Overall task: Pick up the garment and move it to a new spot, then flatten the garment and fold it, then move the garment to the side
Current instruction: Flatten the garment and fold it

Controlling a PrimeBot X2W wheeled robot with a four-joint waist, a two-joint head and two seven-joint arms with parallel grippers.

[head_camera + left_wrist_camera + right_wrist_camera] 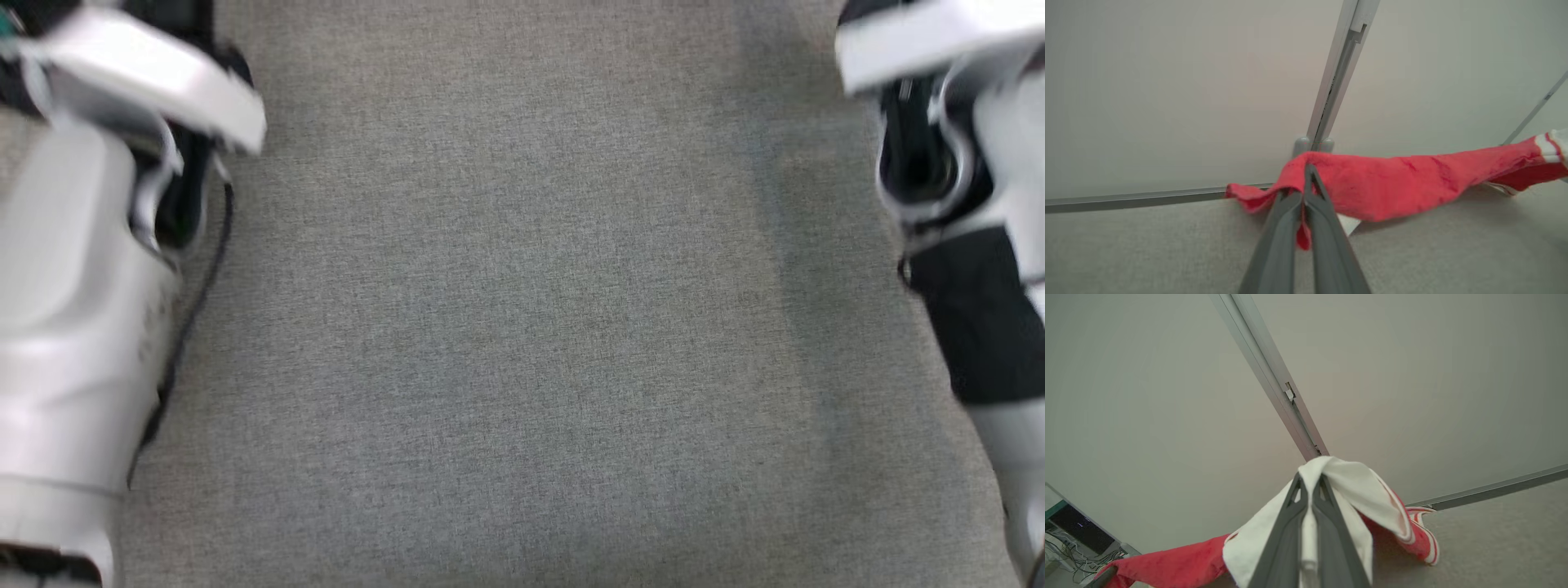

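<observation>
Holding red terry garment with white trim (1404, 179) just above grey woven tabletop (522, 327): left gripper (1309, 171), right gripper (1309, 482) clamped on opposite ends (likely keeping it spread for moving).

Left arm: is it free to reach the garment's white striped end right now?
Probably not. The left gripper is shut on the red part of the garment, so it is occupied. The white end is pinched in the shut right gripper.

Grey woven tabletop (522, 327), pale wall panels (1167, 81) joined by metal rails (1274, 388); dark screen (1081, 532), tangled cables (1075, 560) at one edge
</observation>
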